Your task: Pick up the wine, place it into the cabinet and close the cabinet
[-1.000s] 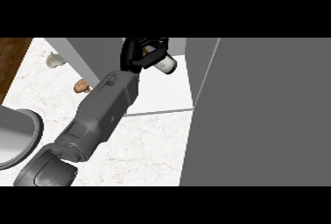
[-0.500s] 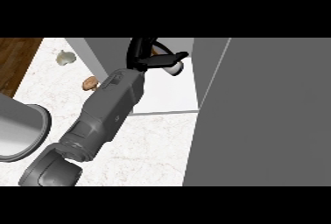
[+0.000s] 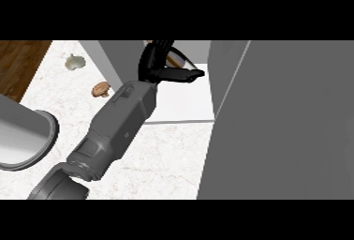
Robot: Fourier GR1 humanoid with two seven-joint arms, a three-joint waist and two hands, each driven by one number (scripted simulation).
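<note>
nothing readable here tbh, no text, labels, brand names, numbers or signs on the cabinet (image 3: 290,122), the counter (image 3: 166,159) or anything else in view

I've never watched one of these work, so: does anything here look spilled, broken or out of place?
Nothing looks spilled or broken. The garlic and mushroom lie loose on the counter beside the cabinet, apart from each other. The hand reaches inside the cabinet, beside its open door.
</note>
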